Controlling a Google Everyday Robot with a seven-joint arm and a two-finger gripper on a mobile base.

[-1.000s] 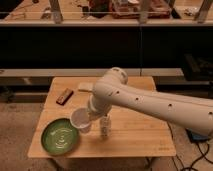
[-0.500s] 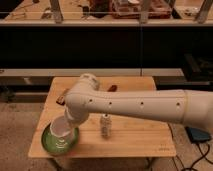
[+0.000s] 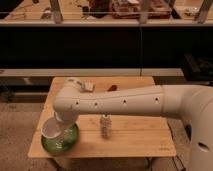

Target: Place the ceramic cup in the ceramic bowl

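Note:
The white ceramic cup point(image 3: 49, 130) hangs at the end of my arm, over the left part of the green ceramic bowl point(image 3: 68, 143). The bowl sits at the front left corner of the wooden table point(image 3: 140, 142). My gripper point(image 3: 57, 126) is right above the bowl, mostly hidden under the big white wrist, and is opening at the cup. The cup's rim faces up and towards the camera. I cannot tell whether the cup's base touches the bowl.
A narrow patterned can point(image 3: 105, 126) stands near the table's middle, right of the bowl. A small reddish-brown item point(image 3: 112, 88) and a pale flat object point(image 3: 88, 86) lie at the back edge. My arm spans the table from the right.
My arm has swung left and down with the cup, from beside the patterned can to over the green bowl, and now sits lower over the bowl's left part.

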